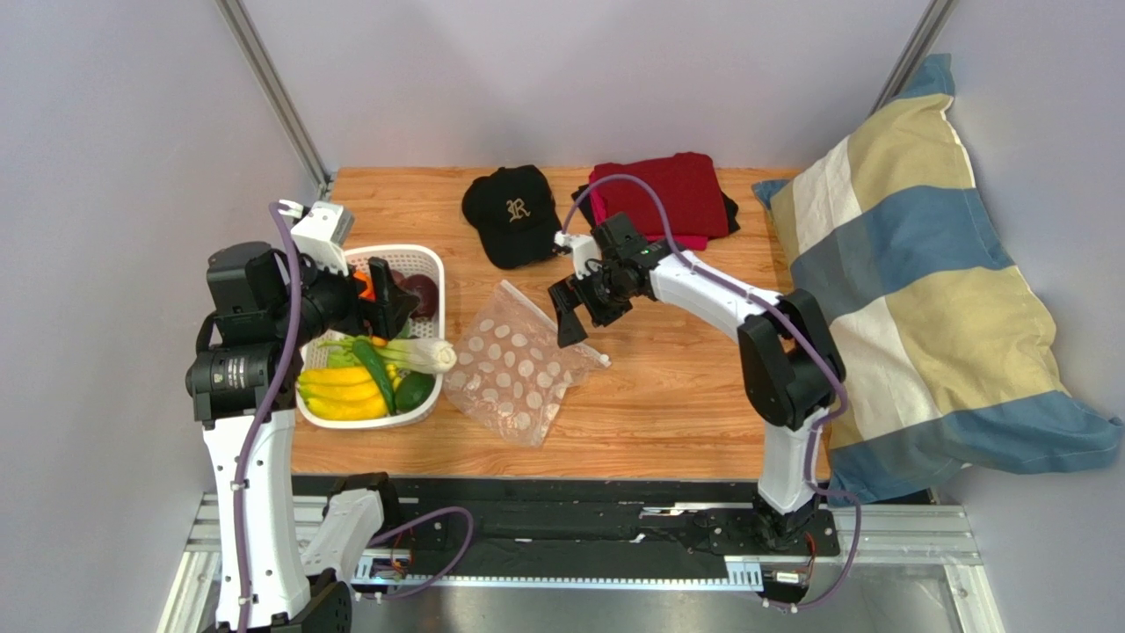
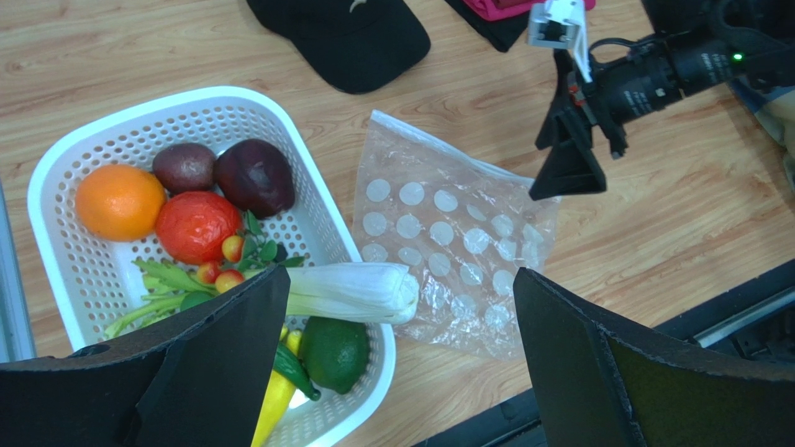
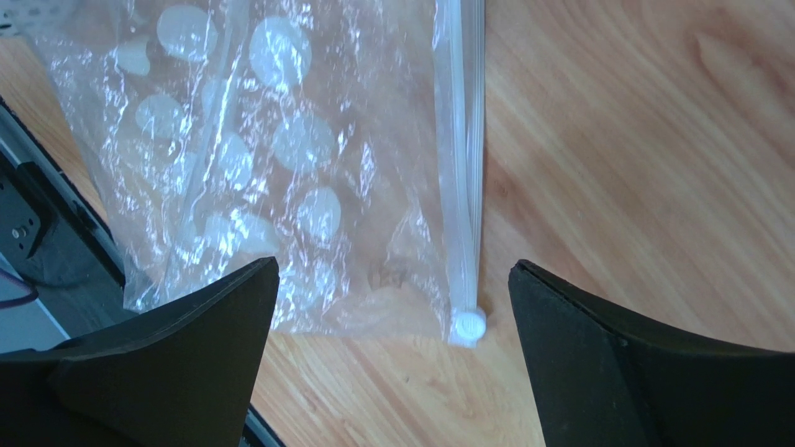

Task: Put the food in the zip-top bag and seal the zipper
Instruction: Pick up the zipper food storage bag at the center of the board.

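- Now one clear, dotted bag (image 1: 512, 363) lies flat beside one white basket (image 2: 187, 97).
- One orange (image 2: 119, 201) and one pale stalk (image 2: 350, 291) sit inside that basket.
- My left gripper (image 2: 399, 279) and right gripper (image 3: 392, 270) both gape, empty.

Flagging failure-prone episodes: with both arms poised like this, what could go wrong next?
1. The zip-top bag lies flat and floppy. The right jaws, open above the zipper near its end, might pinch both layers or slip off.
2. The long stalk overhangs the basket rim under the open left jaws. It could roll out, and its length may make it awkward to fit into the bag.
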`<move>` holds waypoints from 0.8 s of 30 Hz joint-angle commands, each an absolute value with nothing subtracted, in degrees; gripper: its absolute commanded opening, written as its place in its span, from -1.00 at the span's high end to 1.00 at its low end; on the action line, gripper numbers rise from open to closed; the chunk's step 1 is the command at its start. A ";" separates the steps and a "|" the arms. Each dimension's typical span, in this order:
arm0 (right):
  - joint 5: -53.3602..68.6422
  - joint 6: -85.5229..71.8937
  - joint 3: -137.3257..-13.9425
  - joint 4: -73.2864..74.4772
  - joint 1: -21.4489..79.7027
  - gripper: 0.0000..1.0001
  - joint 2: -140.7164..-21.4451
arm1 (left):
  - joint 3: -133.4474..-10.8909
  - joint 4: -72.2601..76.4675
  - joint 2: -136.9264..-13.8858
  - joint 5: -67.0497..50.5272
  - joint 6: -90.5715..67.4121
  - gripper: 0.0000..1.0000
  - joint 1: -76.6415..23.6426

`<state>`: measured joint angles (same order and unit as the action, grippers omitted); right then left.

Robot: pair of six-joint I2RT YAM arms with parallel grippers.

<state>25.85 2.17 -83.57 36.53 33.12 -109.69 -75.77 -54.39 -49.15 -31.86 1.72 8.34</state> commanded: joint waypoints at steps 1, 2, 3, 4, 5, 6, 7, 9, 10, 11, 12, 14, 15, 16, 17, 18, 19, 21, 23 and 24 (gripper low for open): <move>25.75 0.97 -90.26 33.66 34.01 -0.96 -115.38 | -75.50 -53.61 -48.60 -33.75 2.28 -0.98 8.35; 25.23 0.97 -90.96 33.58 34.27 -0.96 -116.27 | -75.41 -53.61 -48.60 -33.58 2.46 -0.98 8.35; 25.14 1.14 -91.75 33.31 34.54 -0.96 -117.15 | -75.41 -53.70 -48.69 -33.40 2.55 -0.98 8.35; 24.79 1.14 -92.71 33.22 35.24 -0.96 -118.55 | -75.41 -53.88 -48.78 -33.57 2.55 -0.98 8.35; 24.61 1.32 -93.25 33.22 35.68 -0.96 -119.17 | -75.24 -53.88 -48.78 -33.57 2.55 -0.98 8.35; 23.91 1.41 -93.60 33.22 36.03 -0.96 -119.79 | -75.23 -53.96 -48.69 -33.57 2.64 -0.98 8.35; 23.65 1.93 -93.95 33.22 36.99 -0.96 -120.75 | -75.15 -54.14 -48.69 -33.66 2.64 -0.98 8.35; 22.77 2.46 -93.87 32.96 37.88 -0.96 -121.98 | -75.06 -54.23 -48.69 -33.58 2.72 -0.98 8.35; 22.15 2.98 -93.26 32.87 38.58 -0.92 -122.34 | -74.80 -54.23 -48.60 -33.66 2.81 -0.98 8.35; 21.28 3.25 -93.08 32.70 38.84 -0.87 -122.69 | -74.79 -54.23 -48.52 -33.58 2.81 -0.98 8.35; 20.57 3.51 -92.73 32.43 39.11 -0.81 -123.13 | -74.71 -54.32 -48.60 -33.40 2.90 -0.98 8.35; 18.30 3.25 -92.20 32.43 39.37 -0.51 -123.13 | -74.62 -54.40 -48.34 -33.40 2.90 -0.98 8.35; 17.50 3.25 -92.20 32.52 39.29 -0.33 -122.26 | -74.45 -54.40 -48.43 -33.40 2.90 -0.98 8.35; 16.71 3.34 -92.11 32.69 39.29 -0.04 -121.56 | -74.27 -54.49 -48.25 -33.49 3.07 -0.98 8.35; 15.92 4.30 -91.85 32.96 39.37 0.09 -120.68 | -74.18 -54.49 -48.43 -33.66 3.08 -0.98 8.35; 15.47 4.92 -91.67 33.74 39.37 0.24 -118.32 | -74.18 -54.58 -48.51 -33.92 3.16 -0.98 8.35; 15.21 5.97 -91.50 34.27 39.29 0.59 -117.00 | -74.09 -54.67 -48.78 -34.19 3.43 -0.98 8.35; 14.50 9.48 -91.23 36.20 39.29 0.93 -113.05 | -74.35 -55.02 -49.66 -35.33 3.78 -0.98 8.35; 13.37 13.16 -91.32 37.96 39.37 1.00 -110.49 | -74.88 -55.19 -50.53 -36.38 4.13 -0.98 8.35; 13.01 14.31 -91.32 39.19 39.38 1.00 -108.04 | -75.06 -54.76 -50.71 -36.65 4.30 -0.98 8.35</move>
<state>16.12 7.22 -90.63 36.42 39.55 -118.30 -74.28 -55.40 -49.67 -33.85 2.57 8.34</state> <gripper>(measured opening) 0.014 0.990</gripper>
